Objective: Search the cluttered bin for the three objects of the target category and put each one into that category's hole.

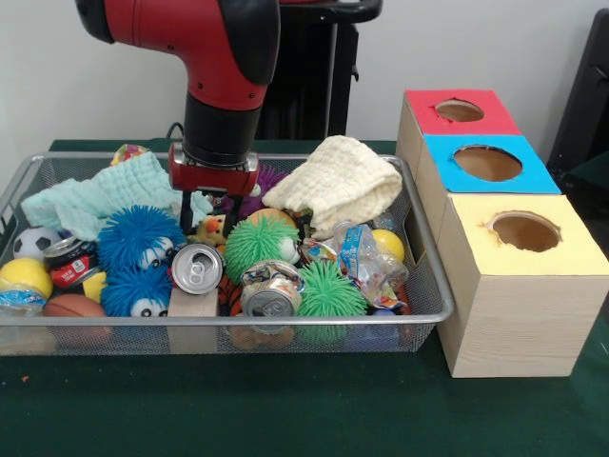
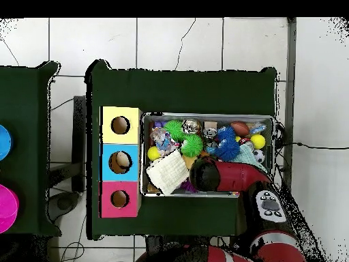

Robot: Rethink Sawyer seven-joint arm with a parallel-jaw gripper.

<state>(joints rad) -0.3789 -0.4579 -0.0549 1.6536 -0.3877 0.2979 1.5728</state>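
Observation:
The wire mesh bin (image 1: 430, 303) (image 2: 275, 136) is full of toys, cans and cloths. My gripper (image 1: 209, 211) hangs low inside it at the back middle. Its fingers (image 1: 185, 215) stand apart, open, on either side of a small yellow duck (image 1: 211, 229) just below them. An orange black-striped tiger (image 1: 226, 291) lies mostly buried between two cans at the front. The red-topped box (image 1: 428, 122) (image 2: 108, 199) with its round hole (image 1: 460, 110) (image 2: 120, 198) stands farthest back at the right. In the overhead view my arm (image 2: 225, 176) hides the gripper.
Blue puff balls (image 1: 138, 238) and green puff balls (image 1: 259, 244) crowd the duck. Crushed cans (image 1: 197, 268) lie in front. A cream cloth (image 1: 343, 181) and a mint cloth (image 1: 105, 195) lie at the back. The blue-topped box (image 1: 447, 157) and yellow-topped box (image 1: 571, 249) adjoin the red one.

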